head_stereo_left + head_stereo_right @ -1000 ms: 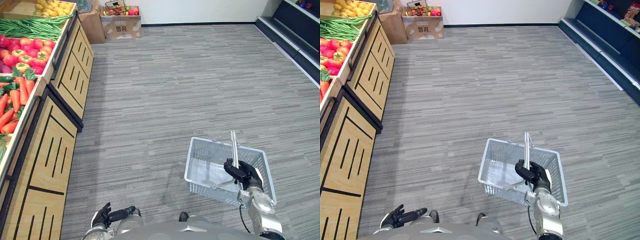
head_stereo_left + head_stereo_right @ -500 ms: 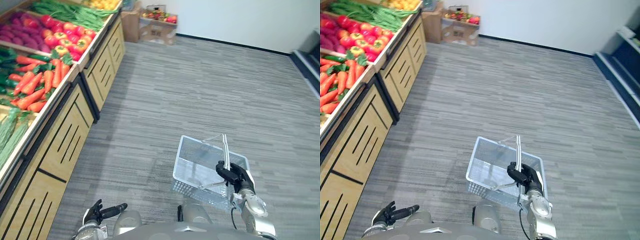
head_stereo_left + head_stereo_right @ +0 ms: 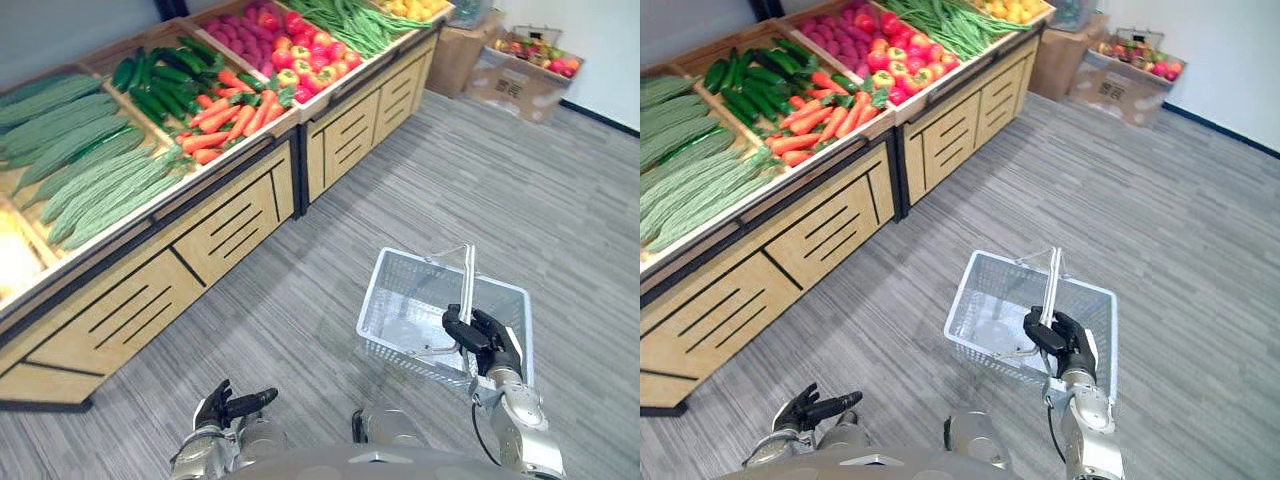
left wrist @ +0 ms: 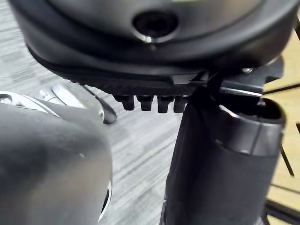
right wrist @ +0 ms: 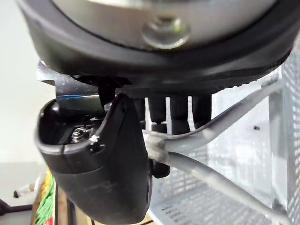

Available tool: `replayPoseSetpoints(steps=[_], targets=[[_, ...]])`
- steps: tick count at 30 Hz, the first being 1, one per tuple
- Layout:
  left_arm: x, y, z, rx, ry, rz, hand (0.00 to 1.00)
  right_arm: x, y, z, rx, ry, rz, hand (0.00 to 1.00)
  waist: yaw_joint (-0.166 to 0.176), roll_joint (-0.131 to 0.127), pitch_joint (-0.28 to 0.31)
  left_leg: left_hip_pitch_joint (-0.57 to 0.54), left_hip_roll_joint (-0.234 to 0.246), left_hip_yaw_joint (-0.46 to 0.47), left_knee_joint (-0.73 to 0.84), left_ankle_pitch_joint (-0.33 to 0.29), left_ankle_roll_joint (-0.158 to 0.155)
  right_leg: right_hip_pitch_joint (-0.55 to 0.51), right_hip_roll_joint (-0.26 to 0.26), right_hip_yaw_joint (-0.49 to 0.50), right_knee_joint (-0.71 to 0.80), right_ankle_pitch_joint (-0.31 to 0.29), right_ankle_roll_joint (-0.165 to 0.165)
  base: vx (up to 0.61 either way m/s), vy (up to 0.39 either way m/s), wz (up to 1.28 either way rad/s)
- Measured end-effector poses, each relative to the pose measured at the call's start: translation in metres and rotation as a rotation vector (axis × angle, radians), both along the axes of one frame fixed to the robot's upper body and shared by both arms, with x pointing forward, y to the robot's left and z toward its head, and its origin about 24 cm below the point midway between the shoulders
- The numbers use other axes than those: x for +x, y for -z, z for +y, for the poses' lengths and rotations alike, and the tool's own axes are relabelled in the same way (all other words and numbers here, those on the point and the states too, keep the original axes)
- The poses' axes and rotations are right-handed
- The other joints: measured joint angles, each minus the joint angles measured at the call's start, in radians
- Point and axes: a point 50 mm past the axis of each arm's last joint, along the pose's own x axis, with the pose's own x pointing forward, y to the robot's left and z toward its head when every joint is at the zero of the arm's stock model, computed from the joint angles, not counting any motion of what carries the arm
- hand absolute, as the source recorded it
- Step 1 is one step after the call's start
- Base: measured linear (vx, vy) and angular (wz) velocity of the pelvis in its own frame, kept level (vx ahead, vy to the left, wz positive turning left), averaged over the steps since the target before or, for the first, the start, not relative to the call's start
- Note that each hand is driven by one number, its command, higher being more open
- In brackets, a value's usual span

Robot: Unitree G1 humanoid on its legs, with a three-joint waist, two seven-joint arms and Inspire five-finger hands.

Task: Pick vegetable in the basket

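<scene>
The right hand had its fingers curled round the grey handles of a pale plastic mesh basket. The left hand hung low, fingers loosely spread, near the wooden vegetable stand.

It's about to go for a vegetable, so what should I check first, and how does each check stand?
1. Right hand curled round the grey handles of the pale plastic mesh basket: ok.
2. Basket holds nothing, so there is room: ok.
3. Left hand free, fingers relaxed: ok.
4. Orange carrots in view on the wooden produce stand to the robot's left: ok.
5. Stand within the left hand's reach: cannot tell; the hand hangs low, apart from it.
</scene>
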Motion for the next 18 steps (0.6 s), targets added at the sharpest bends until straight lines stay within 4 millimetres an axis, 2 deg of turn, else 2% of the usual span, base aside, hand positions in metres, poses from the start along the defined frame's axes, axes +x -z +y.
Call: replayPoseSetpoints(steps=[5,7,9,10,11,12,13,15,16,18], targets=[[-0.022,0.002,0.014,0.031,-0.054,0.049,1.0,-0.005,0.003,0.0,-0.001,0.007,0.016,0.0,0.004,-0.026,-0.016,-0.041,-0.016,-0.05,0.002,0.022,-0.023,-0.004,-0.023,-0.071,0.011,-0.016,-0.005,0.0,-0.002,0.43],[-0.026,0.002,0.018,0.041,-0.061,0.064,1.0,-0.013,0.009,0.0,0.006,0.018,0.049,0.0,0.001,-0.05,-0.022,-0.063,-0.042,-0.035,0.0,0.072,-0.005,-0.001,-0.059,-0.108,0.018,-0.028,-0.006,0.02,0.004,0.82],[-0.022,-0.001,0.024,0.061,-0.059,0.057,1.0,-0.021,0.02,0.002,0.035,0.053,0.091,0.0,-0.016,-0.077,-0.017,-0.091,-0.054,0.165,-0.008,0.166,0.068,0.036,-0.115,-0.183,-0.012,-0.022,-0.01,0.02,-0.006,1.28],[-0.013,-0.003,0.025,0.069,-0.054,0.04,1.0,-0.026,0.026,0.003,0.056,0.081,0.113,0.0,-0.031,-0.086,-0.01,-0.091,-0.032,0.351,-0.017,0.196,0.13,0.071,-0.147,-0.242,-0.043,-0.008,-0.021,0.01,-0.004,1.15],[-0.012,-0.003,0.026,0.072,-0.052,0.039,1.0,-0.029,0.028,0.004,0.066,0.094,0.123,0.0,-0.03,-0.092,-0.005,-0.096,-0.014,0.429,0.003,0.185,0.147,0.079,-0.157,-0.266,-0.053,-0.003,-0.025,-0.02,-0.007,1.07],[-0.01,-0.003,0.027,0.071,-0.045,0.044,1.0,-0.033,0.032,0.004,0.078,0.117,0.139,0.0,-0.031,-0.095,-0.003,-0.11,0.012,0.564,0.091,0.158,0.159,0.102,-0.177,-0.306,-0.068,0.002,-0.026,-0.02,0.007,0.88],[-0.01,-0.003,0.025,0.068,-0.036,0.049,1.0,-0.04,0.034,0.0,0.076,0.138,0.156,0.0,-0.035,-0.087,-0.006,-0.1,0.006,0.635,0.16,0.127,0.156,0.129,-0.196,-0.339,-0.095,0.01,-0.014,-0.01,0.045,0.88],[-0.007,-0.002,0.021,0.066,-0.015,0.044,1.0,-0.044,0.035,-0.003,0.074,0.155,0.162,0.0,-0.052,-0.079,-0.008,-0.072,-0.02,0.679,0.171,0.058,0.146,0.156,-0.219,-0.385,-0.134,0.029,0.01,0.03,0.132,0.82],[-0.006,-0.003,0.021,0.068,-0.006,0.043,1.0,-0.042,0.036,-0.001,0.081,0.155,0.162,0.0,-0.058,-0.078,-0.009,-0.075,-0.032,0.686,0.147,0.061,0.146,0.162,-0.227,-0.394,-0.143,0.036,0.021,0.05,0.133,0.69],[-0.004,-0.004,0.024,0.079,0.001,0.04,1.0,-0.042,0.041,0.004,0.105,0.152,0.175,0.0,-0.057,-0.097,-0.013,-0.07,-0.081,0.68,0.068,0.11,0.156,0.167,-0.229,-0.388,-0.197,0.067,0.034,0.07,0.088,0.41]])
